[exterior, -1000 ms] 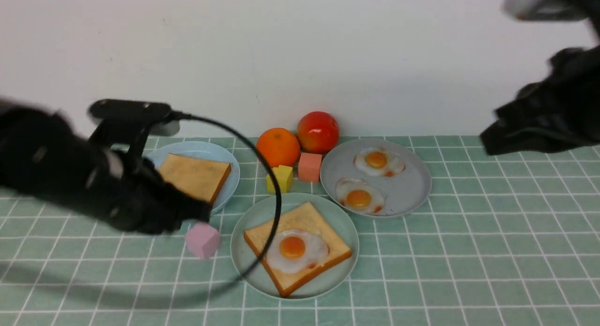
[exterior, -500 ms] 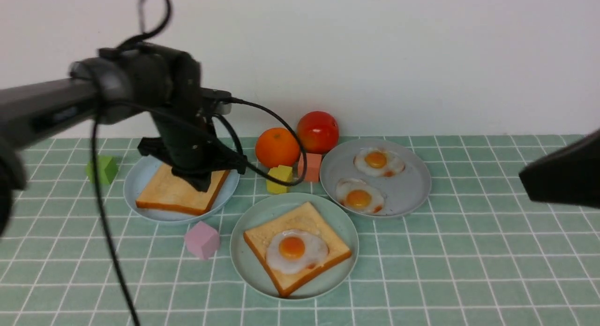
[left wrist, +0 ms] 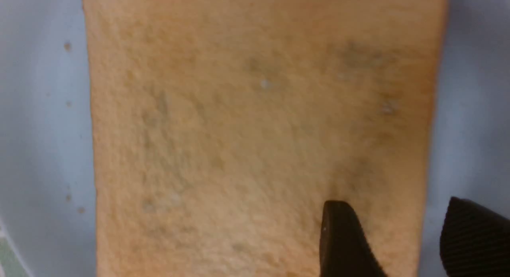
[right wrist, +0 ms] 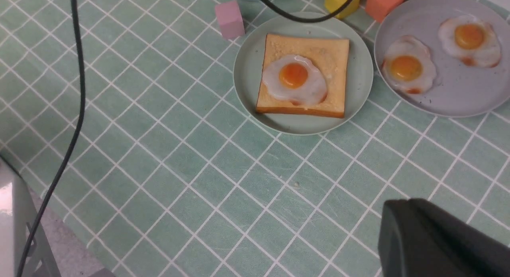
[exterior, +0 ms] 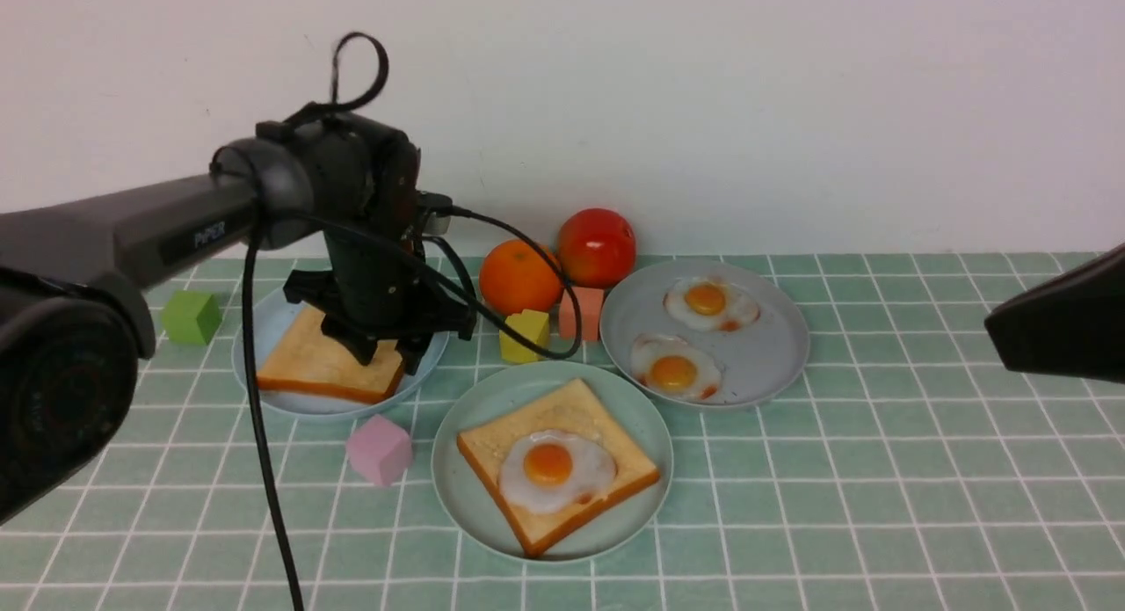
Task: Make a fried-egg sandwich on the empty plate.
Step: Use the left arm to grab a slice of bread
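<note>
The mint-green plate (exterior: 457, 497) holds one toasted bread slice (exterior: 571, 409) with a fried egg (exterior: 549, 466) lying on it; the right wrist view shows the same plate (right wrist: 247, 69) and egg (right wrist: 294, 78). A second bread slice (exterior: 308, 360) lies flat on the pale blue plate (exterior: 242, 356). My left gripper (exterior: 387, 356) points down over that slice's right edge and is open. One finger is over the bread (left wrist: 239, 129), the other over the bare blue plate (left wrist: 40, 109). My right gripper (exterior: 989, 330) hovers at the far right, shut and holding nothing.
A grey plate (exterior: 756, 365) with two loose fried eggs sits behind and to the right. An orange (exterior: 520, 275), tomato (exterior: 596, 246), yellow block (exterior: 525, 334) and salmon block (exterior: 580, 312) stand between the plates. A pink cube (exterior: 380, 450) and green cube (exterior: 191, 316) lie near the blue plate. The left arm's cable hangs down.
My left arm has swung from the front left to above the blue plate's bread, and its jaws have opened. The right arm has risen slightly and pulled back to the right edge.
</note>
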